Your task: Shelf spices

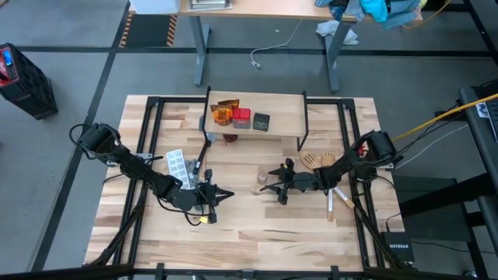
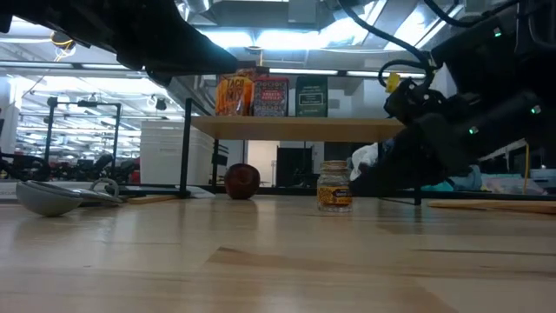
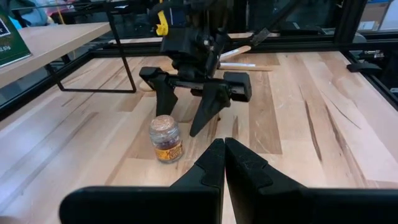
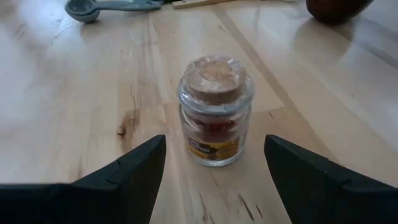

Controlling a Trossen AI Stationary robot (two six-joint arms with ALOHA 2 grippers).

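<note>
The tiny cork-topped jar (image 4: 215, 112) stands upright on its base on the table, also visible in the high view (image 1: 264, 178) and low view (image 2: 334, 184). My right gripper (image 1: 275, 181) (image 4: 215, 144) is open and low over the table, with the jar just ahead of its spread fingers, untouched. My left gripper (image 1: 227, 194) (image 3: 224, 154) is shut and hovers to the jar's left. On the shelf (image 1: 284, 120) (image 2: 295, 128) stand the orange packets (image 1: 224, 113), the red box (image 1: 241, 118) and the dark grey box (image 1: 261, 121).
A white blister tray (image 1: 177, 165) lies by my left arm. A pale wooden fork utensil (image 1: 315, 161) and another wooden utensil lie under my right arm. A dark red round thing (image 2: 242, 181) sits under the shelf, and a grey measuring spoon (image 2: 52, 196) lies on the table.
</note>
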